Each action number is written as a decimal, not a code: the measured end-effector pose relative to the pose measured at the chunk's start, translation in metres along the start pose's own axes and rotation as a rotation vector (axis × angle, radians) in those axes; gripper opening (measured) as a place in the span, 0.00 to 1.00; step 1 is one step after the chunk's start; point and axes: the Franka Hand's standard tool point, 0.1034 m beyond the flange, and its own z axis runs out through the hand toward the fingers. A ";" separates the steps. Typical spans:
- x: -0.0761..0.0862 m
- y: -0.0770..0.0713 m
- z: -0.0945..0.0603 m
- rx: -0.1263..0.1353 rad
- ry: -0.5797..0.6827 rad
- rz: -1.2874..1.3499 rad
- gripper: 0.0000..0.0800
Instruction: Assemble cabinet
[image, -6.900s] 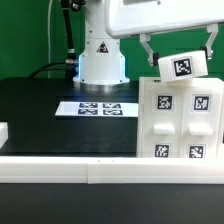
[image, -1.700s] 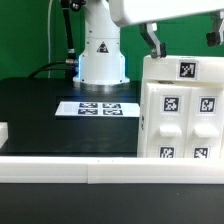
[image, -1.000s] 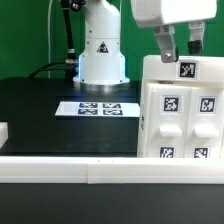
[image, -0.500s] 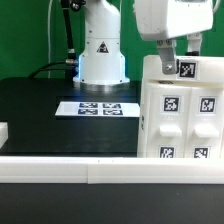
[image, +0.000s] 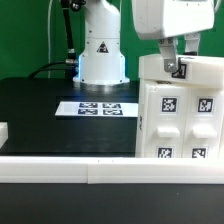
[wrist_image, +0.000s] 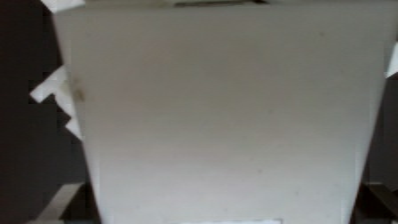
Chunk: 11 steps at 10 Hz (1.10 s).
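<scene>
My gripper (image: 176, 66) is down on the top panel (image: 190, 68) of the cabinet (image: 180, 115) at near right; it's closed on the panel (wrist view shows only white plastic). I'd press evenly, keeping the panel level. Behind, the dark surface (image: 40, 115) carries the marker board (image: 98, 108); beyond that, my base (image: 100, 55).

Black table (image: 40, 110) lies open beside the marker board (image: 98, 108); cabinet (image: 180, 120) blocks the exterior view's right.

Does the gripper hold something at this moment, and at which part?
Yes. The gripper is down at the top panel of the cabinet, near its tag, and the fingers clamp it.
</scene>
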 end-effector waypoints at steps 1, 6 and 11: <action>0.000 0.000 0.000 0.000 0.000 0.017 0.70; 0.000 0.000 0.000 0.001 0.005 0.387 0.70; 0.004 0.002 0.000 -0.021 0.044 0.926 0.70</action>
